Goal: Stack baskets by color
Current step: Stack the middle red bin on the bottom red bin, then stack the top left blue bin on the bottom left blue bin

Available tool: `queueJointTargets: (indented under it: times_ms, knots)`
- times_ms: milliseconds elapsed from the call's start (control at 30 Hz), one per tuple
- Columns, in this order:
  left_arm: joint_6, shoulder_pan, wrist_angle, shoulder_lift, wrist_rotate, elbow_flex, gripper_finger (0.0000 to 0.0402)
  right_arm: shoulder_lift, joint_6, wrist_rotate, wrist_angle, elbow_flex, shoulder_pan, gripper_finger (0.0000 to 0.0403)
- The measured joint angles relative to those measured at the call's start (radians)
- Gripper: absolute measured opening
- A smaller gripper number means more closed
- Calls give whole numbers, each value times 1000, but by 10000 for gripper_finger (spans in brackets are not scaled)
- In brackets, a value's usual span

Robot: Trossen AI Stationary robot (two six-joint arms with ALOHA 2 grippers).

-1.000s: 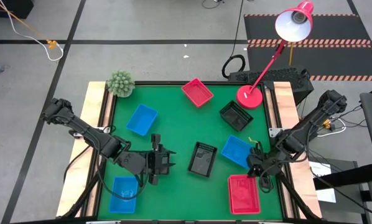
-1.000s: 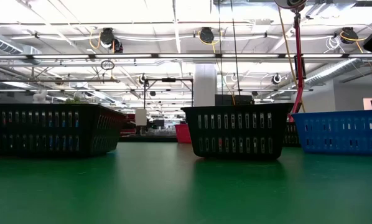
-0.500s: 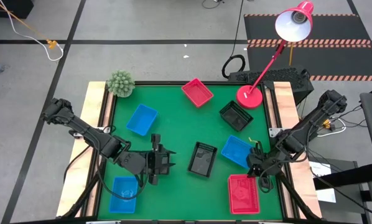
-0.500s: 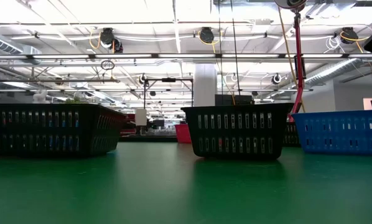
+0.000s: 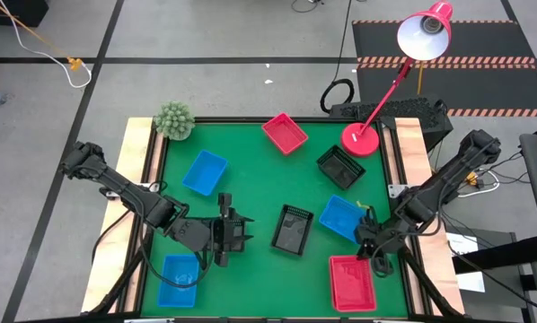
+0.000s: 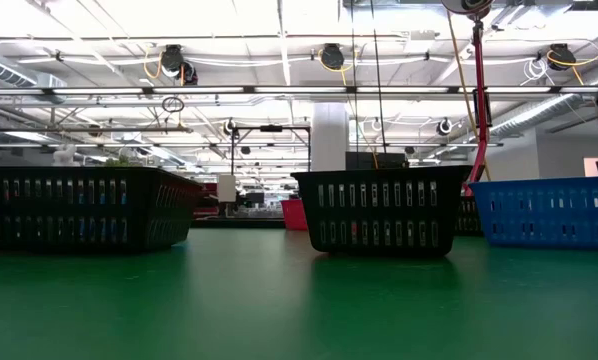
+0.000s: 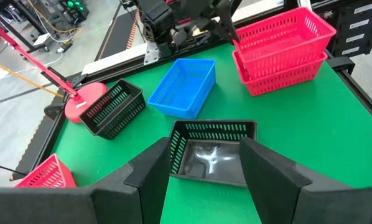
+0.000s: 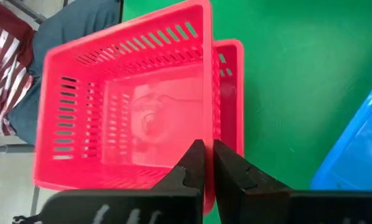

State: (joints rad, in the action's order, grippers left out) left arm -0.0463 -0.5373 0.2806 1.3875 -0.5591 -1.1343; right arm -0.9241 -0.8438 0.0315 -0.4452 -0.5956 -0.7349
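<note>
Two red baskets were seen at the lower right of the high view, one being set into the other. The right gripper was pinched tight on the near wall of the upper red basket, which sat skewed over the lower one; the stacking step was judged nearly done. The next move would call for letting go of the upper basket.

At the lower left, a blue basket lay empty. The left gripper was held half open, nothing between its fingers, just beside a black basket at the centre; that basket appeared empty. Another blue basket lay right of it, and a third at left centre.

Farther up were a second black basket and the third red basket, both unstacked.
</note>
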Motion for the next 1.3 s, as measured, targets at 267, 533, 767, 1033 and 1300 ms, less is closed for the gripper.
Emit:
queueJointTargets:
  times_ms: [267, 533, 767, 1033, 1300]
  knots:
    - [0, 0, 0, 0, 0, 0, 193, 0, -4, 0, 38, 42, 0, 27]
    - [-1, 0, 0, 0, 0, 0, 193, 0, -16, -5, 37, 42, 0, 64]
    - [-40, 0, 0, 0, 0, 0, 193, 5, -61, -4, 33, 42, 0, 86]
    - [-105, 36, -1, 0, 10, 0, 193, 38, -142, -28, 13, 11, 1, 95]
    - [-116, 91, 5, 0, 65, 0, 193, 38, -85, -121, -82, -70, 12, 95]
